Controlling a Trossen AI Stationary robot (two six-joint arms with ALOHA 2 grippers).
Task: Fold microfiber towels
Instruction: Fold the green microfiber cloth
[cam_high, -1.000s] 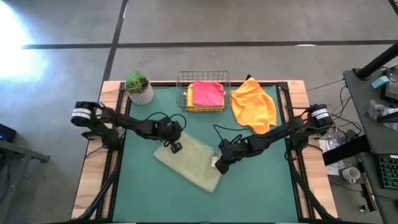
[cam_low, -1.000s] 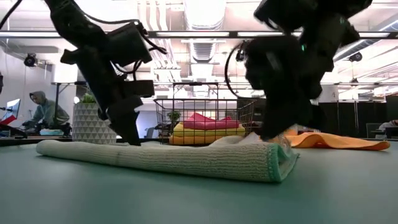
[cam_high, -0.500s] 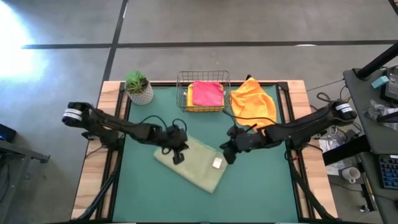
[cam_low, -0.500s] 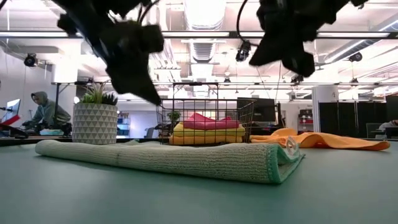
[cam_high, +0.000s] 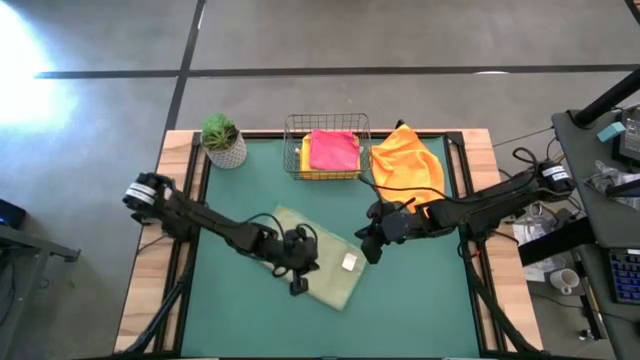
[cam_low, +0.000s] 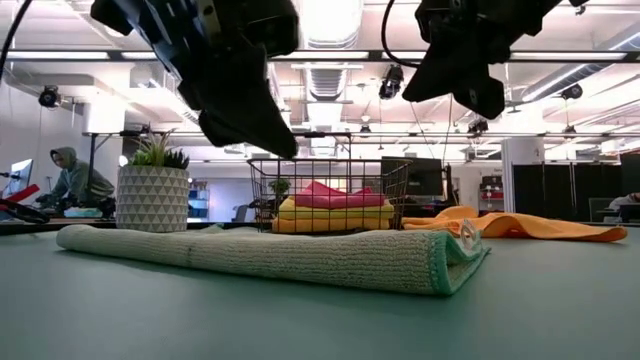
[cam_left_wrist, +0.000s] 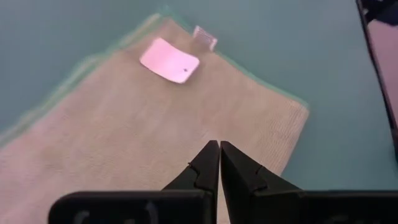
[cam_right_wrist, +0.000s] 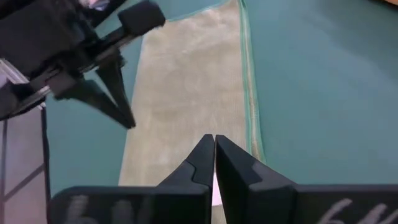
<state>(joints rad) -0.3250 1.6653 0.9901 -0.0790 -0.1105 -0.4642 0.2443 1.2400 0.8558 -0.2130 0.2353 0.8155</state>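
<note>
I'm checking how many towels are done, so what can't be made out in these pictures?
- Wire basket, high view: pink towel covers the stack; only a yellow edge shows, so the count is unknown.
- Sage towel, high view: left gripper and its arm hide part of it.
- Sage towel's layers: low view shows only its rolled edge.
- Orange towel: crumpled; one or two, unclear.
- Right gripper, low view: partly cut off at the top.

The green towel (cam_high: 320, 263) is soft, fuzzy cloth, the basket (cam_high: 327, 146) is thin metal wire, and the worktop (cam_high: 420, 300) is smooth and matt.
</note>
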